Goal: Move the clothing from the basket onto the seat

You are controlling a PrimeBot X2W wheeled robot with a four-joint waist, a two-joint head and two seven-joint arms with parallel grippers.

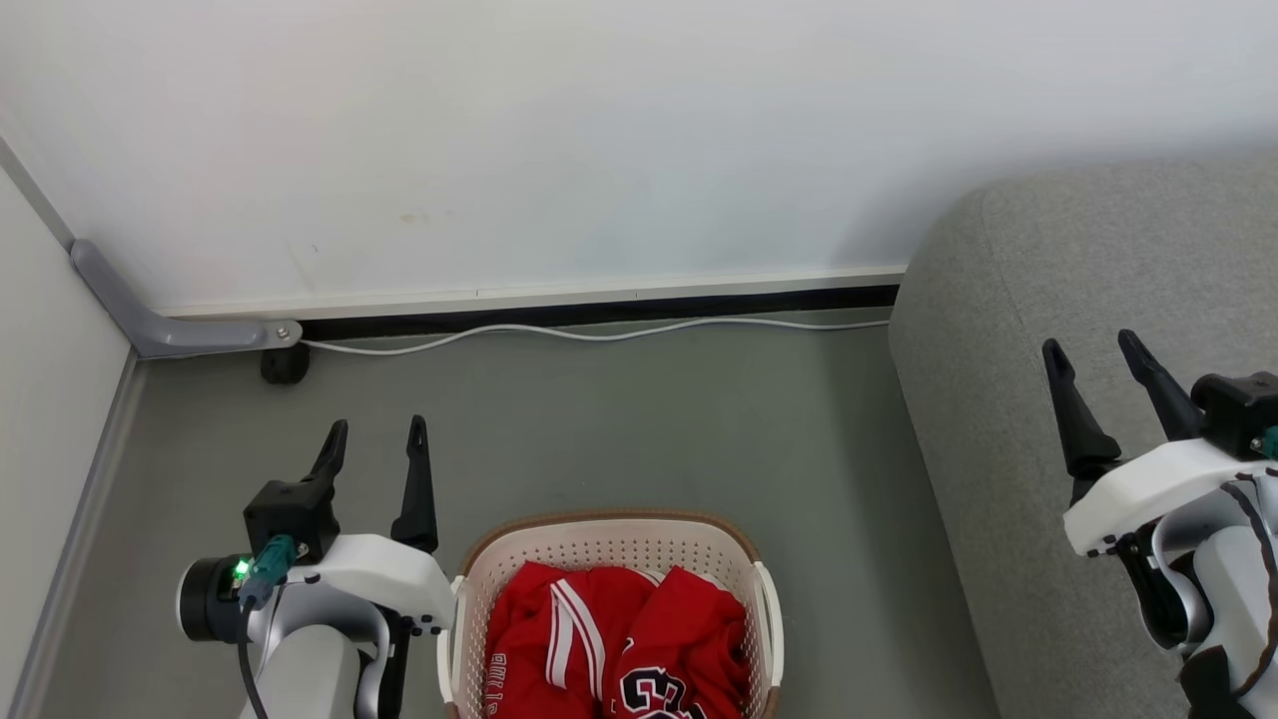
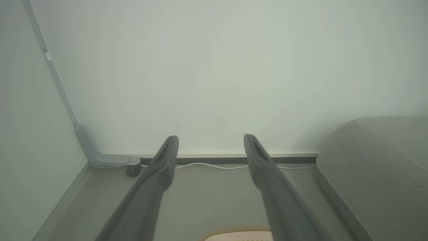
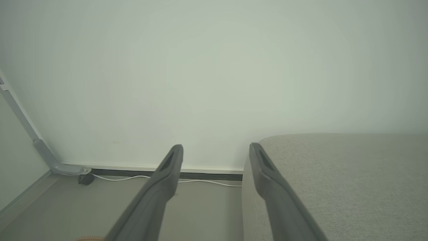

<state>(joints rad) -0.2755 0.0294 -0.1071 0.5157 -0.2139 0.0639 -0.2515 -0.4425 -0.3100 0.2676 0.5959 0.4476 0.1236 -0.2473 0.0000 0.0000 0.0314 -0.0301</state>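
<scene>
Pre-grasp: I am hovering left end effector and right end effector, both fully spread and empty; clothing is lying in the basket on the floor beside the seat, probably needing a downward reach.

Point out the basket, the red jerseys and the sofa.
basket (image 1: 609,547): head view, on its perforated far wall.
red jerseys (image 1: 519,614): head view, on the left jersey's red fabric.
sofa (image 1: 998,330): head view, on its grey rounded corner.
</scene>
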